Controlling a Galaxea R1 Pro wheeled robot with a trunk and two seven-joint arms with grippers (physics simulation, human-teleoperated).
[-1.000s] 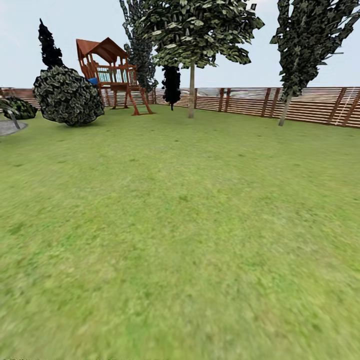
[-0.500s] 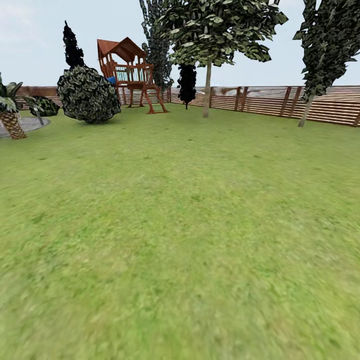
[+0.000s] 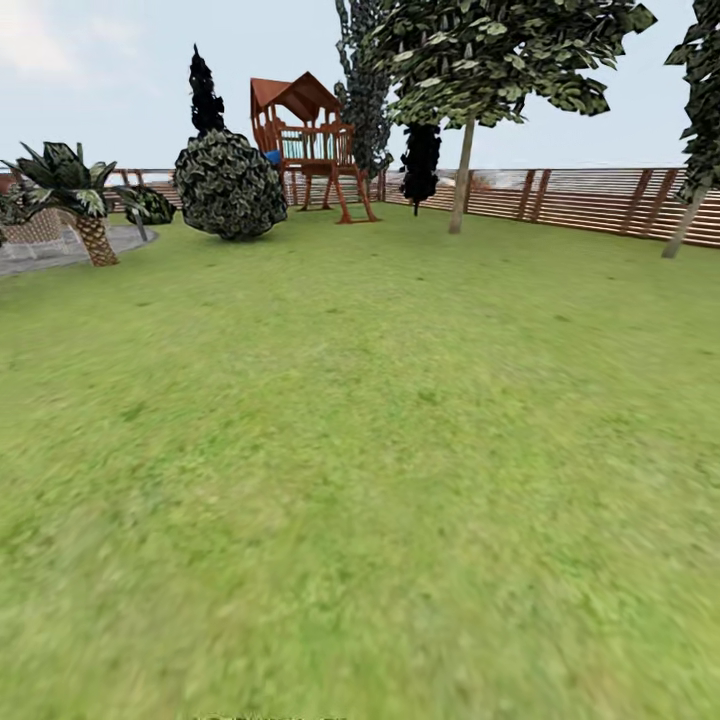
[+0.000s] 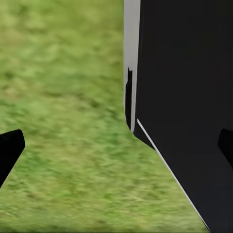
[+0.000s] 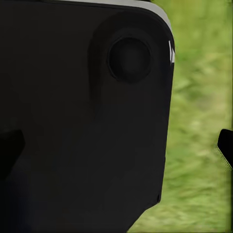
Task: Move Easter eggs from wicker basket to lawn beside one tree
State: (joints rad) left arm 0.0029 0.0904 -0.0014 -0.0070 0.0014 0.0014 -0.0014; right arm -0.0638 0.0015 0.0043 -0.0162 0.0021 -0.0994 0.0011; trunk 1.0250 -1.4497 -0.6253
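Note:
The lawn [image 3: 360,430] spreads wide in front of me in the head view. A tree [image 3: 461,185] with a pale trunk and a dark green canopy stands at the far side, near the fence. A second pale trunk [image 3: 684,226] leans at the right edge. The Easter eggs and the wicker basket are out of view. In the left wrist view my left gripper [image 4: 116,145] is open over grass, beside a black part of the robot's body [image 4: 189,97]. My right gripper [image 5: 116,145] is open too, with nothing between its fingers, facing the robot's black body [image 5: 82,116].
A brown slat fence [image 3: 600,200] bounds the garden at the back. A round bush [image 3: 230,185], a wooden play tower [image 3: 310,145] and a thin black tree [image 3: 420,165] stand far off. A palm [image 3: 80,205] and a grey paved patch [image 3: 40,252] lie at the left.
The whole head view has shifted: the camera has turned left, so trees, bush and play tower sit further right in the picture. The palm has come into view at the left.

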